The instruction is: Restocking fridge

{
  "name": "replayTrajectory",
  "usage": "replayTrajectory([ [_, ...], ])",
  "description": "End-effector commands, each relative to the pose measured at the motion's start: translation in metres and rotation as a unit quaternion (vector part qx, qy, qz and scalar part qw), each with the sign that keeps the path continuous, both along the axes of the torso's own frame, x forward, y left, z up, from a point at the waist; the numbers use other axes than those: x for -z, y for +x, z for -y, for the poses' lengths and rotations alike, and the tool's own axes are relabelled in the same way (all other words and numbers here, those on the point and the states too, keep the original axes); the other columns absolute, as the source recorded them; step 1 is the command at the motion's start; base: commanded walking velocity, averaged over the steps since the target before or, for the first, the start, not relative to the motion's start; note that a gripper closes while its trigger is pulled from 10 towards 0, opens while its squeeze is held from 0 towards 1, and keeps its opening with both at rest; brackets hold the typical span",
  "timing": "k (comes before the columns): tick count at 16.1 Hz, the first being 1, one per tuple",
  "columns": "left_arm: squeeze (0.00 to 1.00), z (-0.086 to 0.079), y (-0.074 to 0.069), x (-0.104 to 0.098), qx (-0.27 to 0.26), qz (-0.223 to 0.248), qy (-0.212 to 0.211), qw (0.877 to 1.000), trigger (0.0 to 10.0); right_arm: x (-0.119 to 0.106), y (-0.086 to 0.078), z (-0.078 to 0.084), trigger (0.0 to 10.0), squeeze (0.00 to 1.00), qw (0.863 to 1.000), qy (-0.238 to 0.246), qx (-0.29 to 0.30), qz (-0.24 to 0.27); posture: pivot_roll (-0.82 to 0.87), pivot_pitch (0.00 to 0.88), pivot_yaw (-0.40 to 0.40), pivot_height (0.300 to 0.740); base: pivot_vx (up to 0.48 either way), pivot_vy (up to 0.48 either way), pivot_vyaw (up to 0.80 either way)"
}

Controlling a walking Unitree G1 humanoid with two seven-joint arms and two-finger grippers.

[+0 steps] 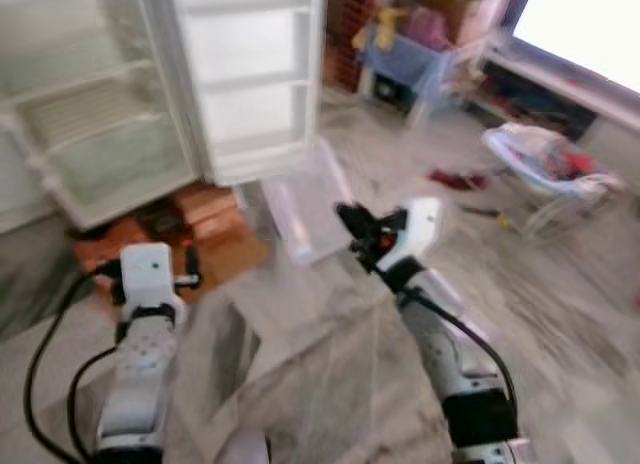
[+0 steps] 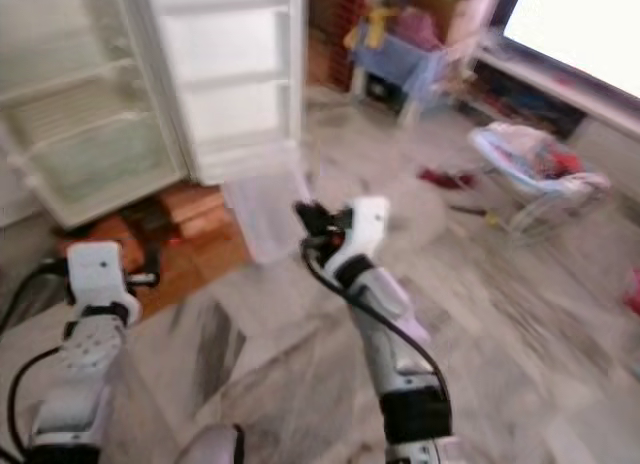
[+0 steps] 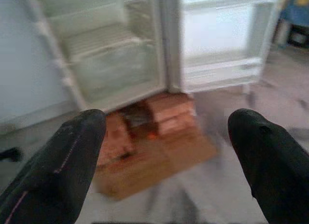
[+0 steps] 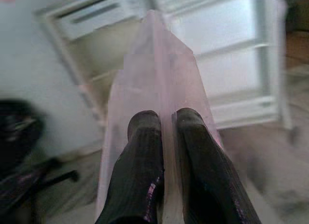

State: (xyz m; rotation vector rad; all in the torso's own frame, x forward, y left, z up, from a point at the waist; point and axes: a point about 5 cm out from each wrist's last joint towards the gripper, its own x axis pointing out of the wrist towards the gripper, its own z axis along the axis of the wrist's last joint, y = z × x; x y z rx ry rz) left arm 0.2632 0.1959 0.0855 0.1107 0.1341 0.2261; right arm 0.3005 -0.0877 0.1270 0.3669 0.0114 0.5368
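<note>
Status: the fridge (image 1: pixel 100 114) stands open ahead of me, door (image 1: pixel 250 74) swung wide, and the shelves I can make out look bare through the blur; nothing appears stocked yet, so I judge the task early, with placing still to do. My right gripper (image 4: pixel 164 132) is pinched tight on the edge of a clear plastic bin (image 4: pixel 159 79), a fridge drawer or door tray by the look of it, the wall clamped between both fingers (image 4: pixel 140 156). From the head views the bin (image 1: pixel 305 209) extends forward from the right gripper (image 1: pixel 352 224) toward the fridge door, held off the floor. The fridge is well ahead of this hand, not yet within reach; I judge the bin still has to be carried in and seated. My left gripper (image 3: pixel 164 151) is spread wide and holds nothing; beyond it, low in front of the fridge base, sit cardboard boxes (image 3: pixel 164 113) on the floor. Contents of the boxes are too blurred to name. Remaining, as I estimate it: approach, fit the bin, then load stock.
</note>
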Motion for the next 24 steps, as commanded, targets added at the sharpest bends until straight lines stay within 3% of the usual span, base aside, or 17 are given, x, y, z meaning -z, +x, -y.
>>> replayTrajectory([
  [1,0.0,0.007,0.001,-0.001,0.011,0.006,0.003,1.0,10.0,0.001,0.0,0.009,10.0,0.0,1.0,-0.003,0.011,0.001,0.14,0.099,-0.083,0.74,0.0,0.48,0.79],
  [2,0.0,0.005,0.003,-0.002,-0.001,0.01,0.025,1.0,10.0,0.002,0.0,0.008,10.0,0.0,1.0,-0.001,0.008,0.0,0.13,0.092,-0.082,0.74,0.0,0.48,0.79],
  [6,0.0,0.01,0.004,-0.004,0.016,0.014,0.032,0.999,10.0,0.0,0.003,0.008,10.0,0.0,1.0,-0.002,0.004,0.005,0.13,0.094,-0.08,0.74,0.0,0.48,0.69],
  [9,0.0,0.012,0.002,-0.003,0.017,0.012,0.022,1.0,10.0,0.001,0.005,0.013,10.0,0.0,1.0,0.004,0.013,-0.003,0.13,0.096,-0.079,0.74,0.0,0.45,0.0],
  [13,0.0,0.01,0.003,-0.004,0.014,0.013,0.049,0.999,10.0,0.0,0.005,0.01,10.0,0.0,1.0,0.006,0.008,0.0,0.14,0.104,-0.079,0.74,0.0,0.443,0.0],
  [24,0.0,-0.004,0.005,-0.004,-0.012,0.005,0.064,0.998,10.0,-0.004,0.008,0.008,10.0,0.0,1.0,-0.005,-0.001,0.022,0.14,0.101,-0.075,0.74,0.452,0.06,0.0],
])
